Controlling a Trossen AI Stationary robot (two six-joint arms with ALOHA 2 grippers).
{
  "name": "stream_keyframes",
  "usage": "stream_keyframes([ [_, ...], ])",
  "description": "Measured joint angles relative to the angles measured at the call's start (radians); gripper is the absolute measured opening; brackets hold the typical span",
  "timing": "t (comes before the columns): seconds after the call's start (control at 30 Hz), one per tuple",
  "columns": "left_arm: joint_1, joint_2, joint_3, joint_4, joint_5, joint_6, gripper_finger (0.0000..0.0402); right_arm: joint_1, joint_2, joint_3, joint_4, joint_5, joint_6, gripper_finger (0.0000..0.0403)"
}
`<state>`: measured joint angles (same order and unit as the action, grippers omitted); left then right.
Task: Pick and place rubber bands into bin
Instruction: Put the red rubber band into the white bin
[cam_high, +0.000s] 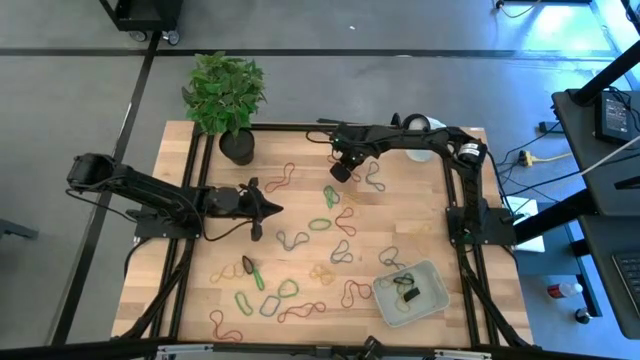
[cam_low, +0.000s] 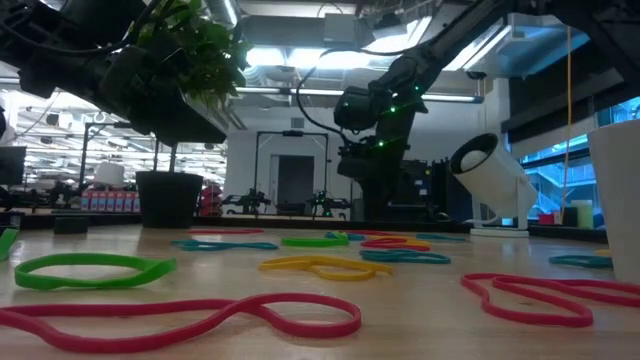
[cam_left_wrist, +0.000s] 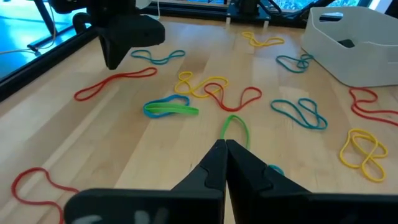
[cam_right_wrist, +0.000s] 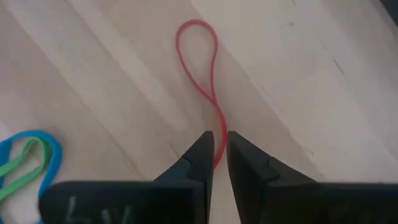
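Observation:
Many rubber bands (cam_high: 300, 270) in red, green, yellow, teal and orange lie scattered flat on the wooden table. The bin (cam_high: 437, 296), a pale tray near the table's near right corner, has a few bands lying in it; the left wrist view shows it too (cam_left_wrist: 354, 50). My right gripper (cam_high: 340, 172) points down at the table's far middle. Its fingers are open by a narrow gap, one on each side of a twisted red rubber band (cam_right_wrist: 211, 81). My left gripper (cam_high: 272, 209) is shut and holds nothing, above the bands at mid-table (cam_left_wrist: 224, 146). My right gripper comes from above, pointing down, with its fingers (cam_right_wrist: 202, 152) on either side of the red band's lower part (cam_right_wrist: 218, 138), just past the twist. The band's loop lies flat on the wood. Whether the fingers touch it, I cannot tell.
A black plant pot (cam_high: 237, 146) with a leafy plant stands at the far left corner. A white round device (cam_high: 421, 138) sits at the far right behind the right arm. A green band (cam_left_wrist: 236, 127) lies just ahead of the left fingertips. Black rails frame the table.

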<state>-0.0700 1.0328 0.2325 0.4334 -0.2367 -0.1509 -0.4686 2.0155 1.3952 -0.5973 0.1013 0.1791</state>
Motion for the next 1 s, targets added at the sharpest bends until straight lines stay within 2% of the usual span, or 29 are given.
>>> stream_keyframes([
  [0.2, 0.000, 0.000, 0.000, -0.006, 0.000, 0.000, 0.0002, 0.000, 0.000, 0.000, -0.003, -0.001, 0.000, 0.0060],
  [0.5, 0.000, 0.000, 0.000, -0.005, 0.000, 0.000, 0.0002, 0.000, 0.000, 0.000, 0.002, -0.001, 0.049, 0.0149],
  [0.6, 0.000, 0.000, 0.000, -0.005, 0.000, 0.000, 0.0001, 0.000, 0.000, -0.025, 0.040, 0.002, 0.054, 0.0165],
  [0.83, 0.000, 0.000, 0.000, -0.004, 0.000, -0.003, 0.0001, -0.007, 0.000, -0.083, 0.070, 0.002, 0.108, 0.0167],
  [1.0, 0.000, 0.000, 0.000, -0.004, 0.000, -0.010, 0.0002, -0.007, -0.006, -0.131, 0.100, 0.005, 0.115, 0.0138],
])
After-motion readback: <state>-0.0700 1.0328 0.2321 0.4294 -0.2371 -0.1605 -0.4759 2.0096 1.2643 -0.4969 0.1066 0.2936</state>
